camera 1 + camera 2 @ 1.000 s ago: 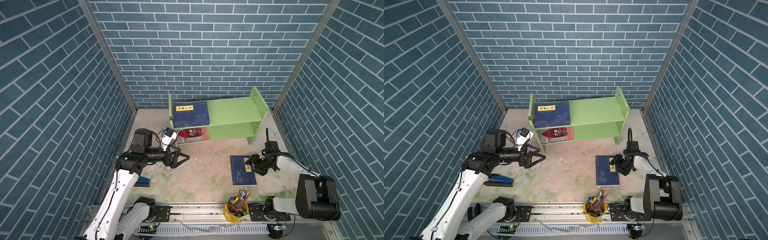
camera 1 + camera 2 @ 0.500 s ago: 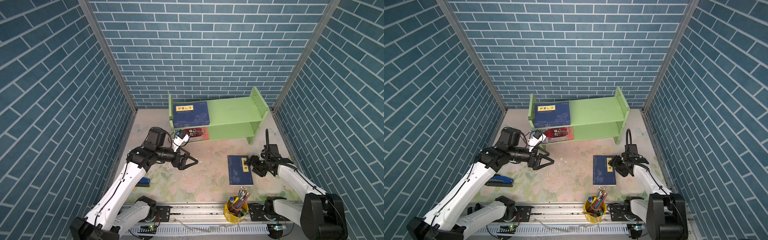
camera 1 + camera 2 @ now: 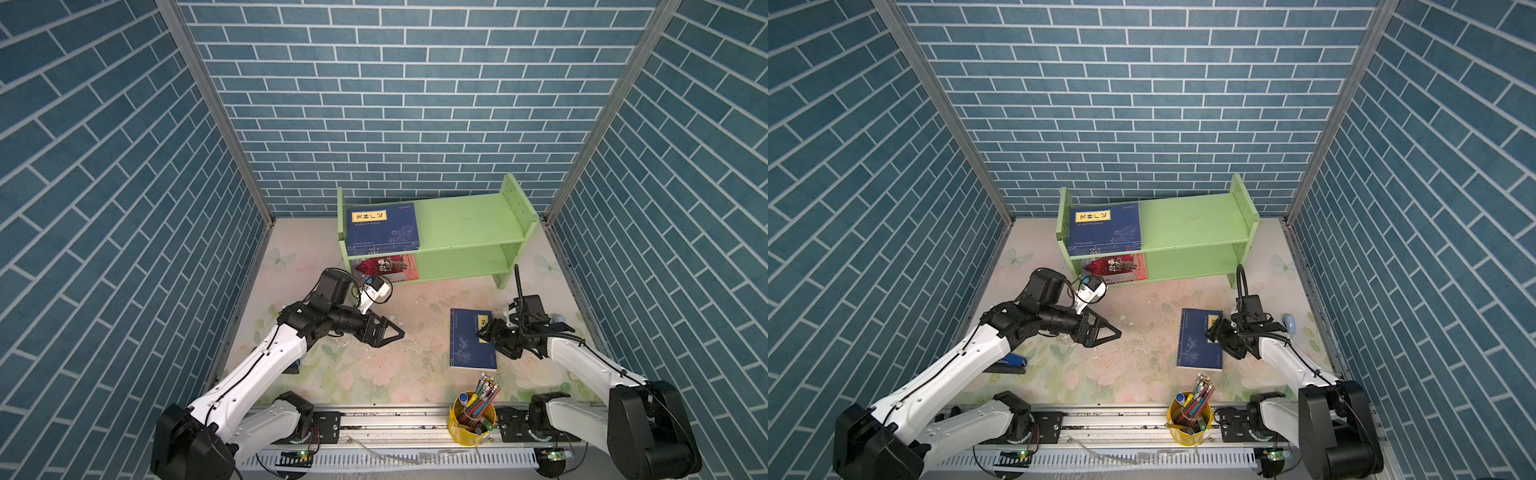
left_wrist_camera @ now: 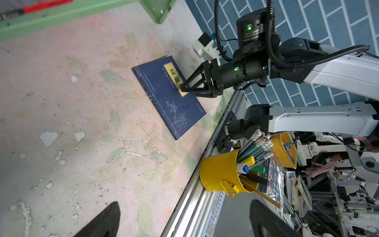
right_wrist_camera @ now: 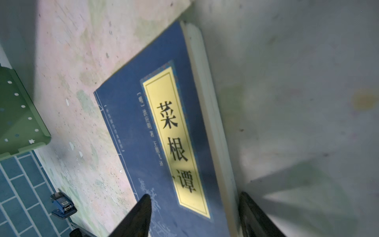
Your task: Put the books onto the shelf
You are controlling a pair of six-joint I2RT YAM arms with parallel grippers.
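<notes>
Light-green shelf (image 3: 461,232) stands at the back of the worktop (image 3: 415,316). Top tier, left end: navy stack (image 3: 382,226) lying flat, yellow label up; number of books in it unclear. Lower tier, left end, right under that: red book (image 3: 392,266), also flat. One loose book (image 3: 469,345), navy, is off the shelf, flat on the worktop right of centre, label up. It is well apart from the shelf and near the yellow cup (image 3: 471,419) of pens at the front edge. Right gripper (image 3: 482,332) is low at the loose book's right long edge, by the label, jaws apart and clamping nothing. In the right wrist view one finger (image 5: 139,215) is over the cover and the other is past the page edge, over bare worktop. Whether the finger touches the cover: cannot tell. Left gripper (image 3: 394,334) is spread wide and empty, above the worktop left of centre. It points toward the loose book, apart from it, in front of the shelf's left end. Blue stapler (image 3: 1011,363) lies on the worktop at far left, partly under the left arm.
</notes>
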